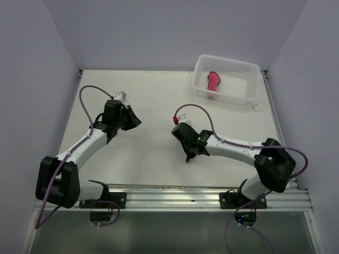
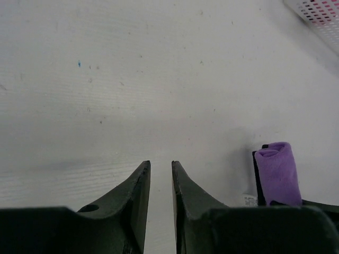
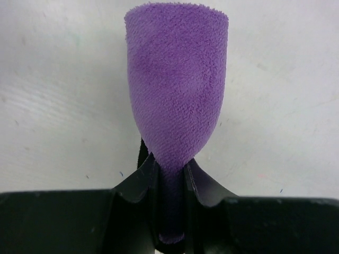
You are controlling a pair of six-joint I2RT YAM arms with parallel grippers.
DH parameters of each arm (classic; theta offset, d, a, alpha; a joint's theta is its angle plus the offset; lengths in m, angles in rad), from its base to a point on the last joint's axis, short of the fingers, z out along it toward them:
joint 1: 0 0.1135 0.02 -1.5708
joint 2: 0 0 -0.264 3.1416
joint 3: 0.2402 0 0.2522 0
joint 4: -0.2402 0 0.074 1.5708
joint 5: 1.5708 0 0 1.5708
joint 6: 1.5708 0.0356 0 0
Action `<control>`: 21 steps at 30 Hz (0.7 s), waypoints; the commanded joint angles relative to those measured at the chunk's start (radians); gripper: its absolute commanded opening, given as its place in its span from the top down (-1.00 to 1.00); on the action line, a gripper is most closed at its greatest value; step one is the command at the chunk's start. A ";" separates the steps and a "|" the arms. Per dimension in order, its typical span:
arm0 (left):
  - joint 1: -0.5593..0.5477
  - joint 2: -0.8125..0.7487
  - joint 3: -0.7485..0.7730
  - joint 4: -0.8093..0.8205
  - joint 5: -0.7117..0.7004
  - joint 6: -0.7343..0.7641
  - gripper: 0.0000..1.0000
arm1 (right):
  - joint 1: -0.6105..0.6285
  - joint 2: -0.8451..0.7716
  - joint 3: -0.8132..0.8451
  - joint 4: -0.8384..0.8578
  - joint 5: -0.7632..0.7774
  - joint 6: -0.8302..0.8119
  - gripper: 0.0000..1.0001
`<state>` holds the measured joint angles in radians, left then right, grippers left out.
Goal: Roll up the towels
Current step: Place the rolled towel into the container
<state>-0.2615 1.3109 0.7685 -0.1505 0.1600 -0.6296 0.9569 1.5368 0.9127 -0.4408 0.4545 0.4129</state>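
We see even, diffuse light over the white table (image 1: 159, 106) in the top view, soft and bright with no glare, and only faint shadows under the arms. In the left wrist view the far tabletop looks slightly soft, and a dim grey shadow band lies across it beside the dark fingers (image 2: 139, 196). The right wrist view is sharp on the purple towel (image 3: 177, 100), whose nap shows clearly; the near black housing falls almost featureless
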 commanded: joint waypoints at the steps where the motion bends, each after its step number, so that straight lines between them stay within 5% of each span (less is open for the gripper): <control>1: 0.011 -0.029 0.057 -0.076 -0.066 0.080 0.47 | -0.053 0.000 0.145 -0.022 0.026 -0.091 1.00; 21: 0.027 -0.016 0.137 -0.175 -0.044 0.237 0.45 | -0.636 0.416 1.037 -0.213 0.015 -0.218 1.00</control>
<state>-0.2432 1.3022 0.8856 -0.3119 0.1146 -0.4397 0.3748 1.9026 1.8446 -0.5915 0.4313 0.2111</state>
